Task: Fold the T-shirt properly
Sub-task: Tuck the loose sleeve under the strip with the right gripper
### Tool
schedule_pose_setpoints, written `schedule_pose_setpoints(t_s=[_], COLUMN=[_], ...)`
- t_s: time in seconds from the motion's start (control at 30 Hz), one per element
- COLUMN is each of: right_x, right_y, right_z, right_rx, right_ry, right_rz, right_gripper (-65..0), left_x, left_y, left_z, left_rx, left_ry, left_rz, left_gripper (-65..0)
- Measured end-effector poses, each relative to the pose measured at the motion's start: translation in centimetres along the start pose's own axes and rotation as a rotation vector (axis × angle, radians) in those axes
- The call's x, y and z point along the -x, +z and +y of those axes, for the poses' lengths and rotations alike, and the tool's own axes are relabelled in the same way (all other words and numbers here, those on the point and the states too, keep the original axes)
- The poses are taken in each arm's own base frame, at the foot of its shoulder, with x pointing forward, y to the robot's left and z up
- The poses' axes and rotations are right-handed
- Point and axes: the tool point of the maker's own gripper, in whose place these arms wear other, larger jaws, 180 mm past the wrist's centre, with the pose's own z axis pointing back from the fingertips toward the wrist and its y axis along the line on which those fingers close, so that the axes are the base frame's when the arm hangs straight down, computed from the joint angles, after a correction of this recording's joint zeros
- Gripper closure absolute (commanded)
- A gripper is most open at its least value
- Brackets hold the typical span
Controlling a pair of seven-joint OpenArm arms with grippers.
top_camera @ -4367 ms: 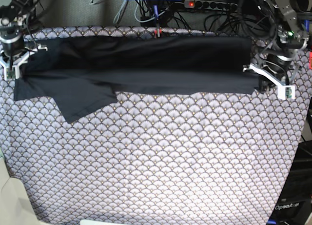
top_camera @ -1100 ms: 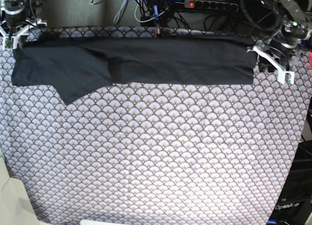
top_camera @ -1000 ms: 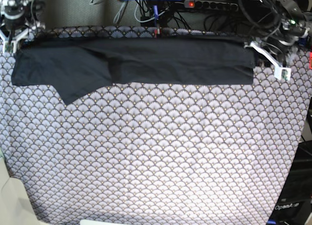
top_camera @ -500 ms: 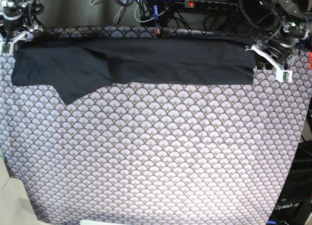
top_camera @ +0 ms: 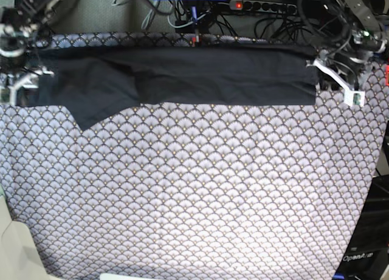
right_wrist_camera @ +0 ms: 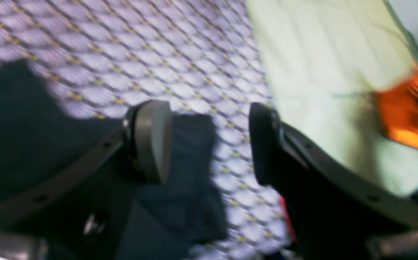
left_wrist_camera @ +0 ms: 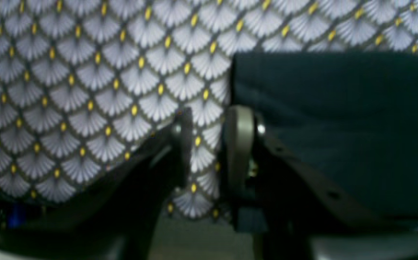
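1. The T-shirt (top_camera: 182, 76) lies as a long black band across the far edge of the table, on the grey scallop-patterned cloth (top_camera: 194, 189). It looks folded lengthwise, which I judge to be why it is so narrow.

2. One sleeve (top_camera: 100, 107) pokes out of the band toward the near side, close to my right end. That flap spoils the rectangle, so I judge it needs tucking in.

3. My left gripper (left_wrist_camera: 209, 144) sits at the other end of the band, over patterned cloth just beside the shirt's short edge. Its fingers stand a small gap apart with only pattern showing between them, so it holds nothing.

4. I judge this spot lets me take that end for a crosswise fold.

5. My right gripper (right_wrist_camera: 209, 141) hovers over the opposite end, jaws wide apart. One finger (right_wrist_camera: 153, 139) is above black fabric, the other above patterned cloth. Some black cloth shows in the gap, but the blur keeps me from telling whether anything touches it.

6. Past the table edge on that side I see a pale sheet (right_wrist_camera: 324, 72) and something orange (right_wrist_camera: 407, 112), too blurred to name.
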Motion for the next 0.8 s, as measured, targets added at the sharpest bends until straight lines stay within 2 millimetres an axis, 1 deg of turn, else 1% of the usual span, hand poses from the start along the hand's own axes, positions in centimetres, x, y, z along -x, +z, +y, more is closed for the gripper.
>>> schedule_pose_setpoints(t_s=[0.07,0.23,0.4,0.47,0.57,0.7,0.8], right_x=[0.4,-1.3,-1.6,-1.8,-3.3,-2.3,-2.6], right_y=[-0.5,-2.0,-2.7,-2.9,-3.4,-4.7,-6.1], right_z=[1.4,3.0,5.7,6.7,7.8,8.5,9.1], right_rx=[-0.040,-0.088,-0.177,-0.197,-0.225,-0.247,-0.265], right_ry=[0.010,0.053,0.169,0.194,0.187,0.174,0.156], right_rz=[0.056,0.095,0.186,0.214,0.185,0.286,0.314], right_gripper=[-35.2,-35.5,-35.6,-35.6,-35.6,-35.6,-35.6], left_x=[0.3,0.5,0.9,0.9,0.7,0.9,0.8], left_y=[0.1,0.2,0.6,0.6,0.6,0.6,0.6], left_z=[0.0,0.3,1.4,1.4,1.3,1.4,1.3], left_rx=[0.000,-0.008,-0.041,-0.042,-0.035,-0.039,-0.037], left_ry=[0.000,0.000,0.022,0.021,0.024,0.024,0.023], left_rz=[0.010,0.015,0.020,0.021,0.014,0.020,0.016], left_gripper=[-17.1,-17.1,-17.1,-17.1,-17.1,-17.1,-17.1])
